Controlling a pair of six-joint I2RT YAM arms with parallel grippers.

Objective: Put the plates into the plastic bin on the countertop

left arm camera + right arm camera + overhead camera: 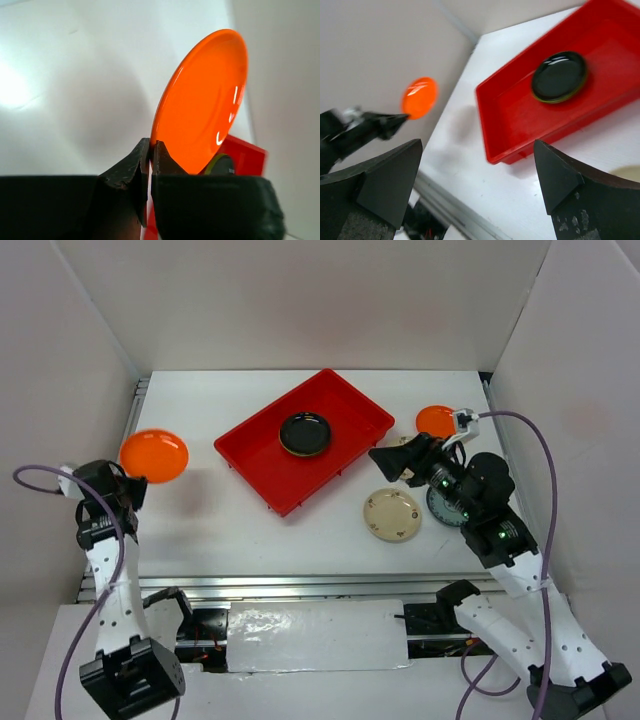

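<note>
1. While only the black plate (304, 433) lies inside the red bin (250, 445), the task looks barely begun; one plate is in, by my count.
2. The left claw (151, 150) is pinched tight on the rim of an orange plate (205, 100); it holds the plate tilted on edge at the far left, apparently lifted off the table (200, 525) and well apart from the bin.
3. The right claw (477, 172) gapes wide and grips nothing; it hovers near the bin's right end.
4. Outside the bin on the table are a second orange plate (436, 421), a beige plate (392, 514) and a patterned plate (443, 506) partly under the right arm; whether more are hidden I cannot tell.
</note>
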